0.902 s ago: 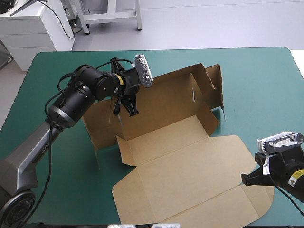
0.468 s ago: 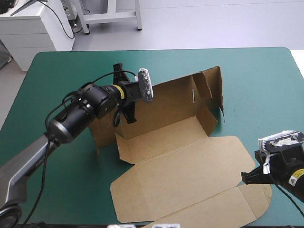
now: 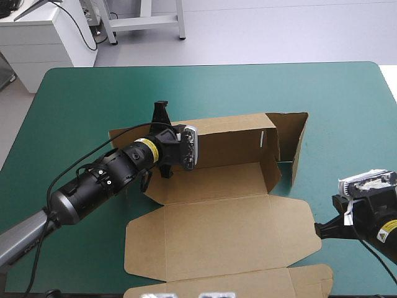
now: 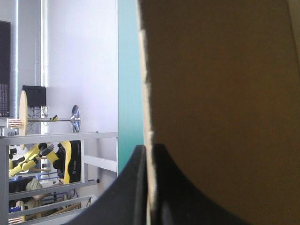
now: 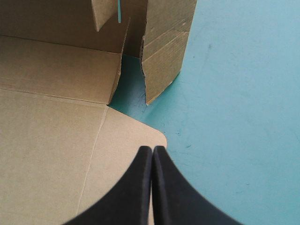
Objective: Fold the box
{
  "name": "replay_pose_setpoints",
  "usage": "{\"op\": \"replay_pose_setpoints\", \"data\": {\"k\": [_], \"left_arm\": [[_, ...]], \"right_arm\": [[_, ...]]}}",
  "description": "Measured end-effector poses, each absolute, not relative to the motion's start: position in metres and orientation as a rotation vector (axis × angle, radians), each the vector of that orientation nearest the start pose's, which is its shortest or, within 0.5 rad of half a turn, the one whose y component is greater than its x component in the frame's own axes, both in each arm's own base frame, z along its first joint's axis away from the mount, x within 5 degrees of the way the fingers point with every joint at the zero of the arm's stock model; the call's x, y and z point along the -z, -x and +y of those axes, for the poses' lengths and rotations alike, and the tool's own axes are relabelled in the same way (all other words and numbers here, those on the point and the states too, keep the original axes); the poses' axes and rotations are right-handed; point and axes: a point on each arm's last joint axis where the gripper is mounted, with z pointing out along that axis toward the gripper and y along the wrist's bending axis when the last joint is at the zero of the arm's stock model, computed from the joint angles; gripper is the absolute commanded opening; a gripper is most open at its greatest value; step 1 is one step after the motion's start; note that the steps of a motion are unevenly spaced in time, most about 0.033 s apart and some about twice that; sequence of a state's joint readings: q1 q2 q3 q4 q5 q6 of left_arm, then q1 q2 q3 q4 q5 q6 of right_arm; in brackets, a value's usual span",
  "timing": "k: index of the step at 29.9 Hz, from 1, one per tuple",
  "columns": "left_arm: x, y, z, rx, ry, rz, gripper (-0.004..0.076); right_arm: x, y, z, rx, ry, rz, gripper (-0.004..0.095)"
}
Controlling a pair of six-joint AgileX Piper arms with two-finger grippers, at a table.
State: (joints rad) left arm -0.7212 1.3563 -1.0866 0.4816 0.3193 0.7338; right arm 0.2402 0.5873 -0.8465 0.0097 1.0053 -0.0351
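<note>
Lying mid-table on the teal-green cover [image 3: 80,105]: brown box [image 3: 217,233], rear wall [image 3: 229,133] standing, lid spreading flat toward the near edge. Clamping that wall's top edge with left gripper [image 4: 149,147]. Hovering right gripper [image 5: 152,149], fingers pressed together, over the lid's corner. Probably behaving light, stiff across panels, yielding at creases; pinching edges beside folds.

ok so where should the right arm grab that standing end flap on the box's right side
I'd grip the end flap by its free upright edge, coming in level from the robot's right. It stands upright with bare teal-green cover on its outer side, so one jaw can pass each face. The right gripper sits short of it, jaws shut, so they must open first.
</note>
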Motion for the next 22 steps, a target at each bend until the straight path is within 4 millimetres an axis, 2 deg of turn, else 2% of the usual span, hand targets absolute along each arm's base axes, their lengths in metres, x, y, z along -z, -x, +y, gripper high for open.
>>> {"op": "replay_pose_setpoints", "data": {"k": [10,15,18,22], "left_arm": [[-0.33,-0.237,-0.199,-0.448,-1.639,1.1,-0.0008],[-0.329,-0.237,-0.199,-0.457,-1.646,1.087,-0.0008],[-0.328,-0.237,-0.198,-0.461,-1.651,1.099,-0.0008],[-0.329,-0.236,-0.197,-0.458,-1.645,1.115,-0.0008]], "right_arm": [[-0.362,-0.084,0.022,-0.129,0.302,2.205,-0.0019],[-0.368,-0.088,0.023,-0.118,0.326,2.116,-0.0019],[-0.371,-0.093,0.024,-0.117,0.328,2.103,-0.0019],[-0.381,-0.109,0.03,-0.142,0.33,2.131,-0.0019]]}}
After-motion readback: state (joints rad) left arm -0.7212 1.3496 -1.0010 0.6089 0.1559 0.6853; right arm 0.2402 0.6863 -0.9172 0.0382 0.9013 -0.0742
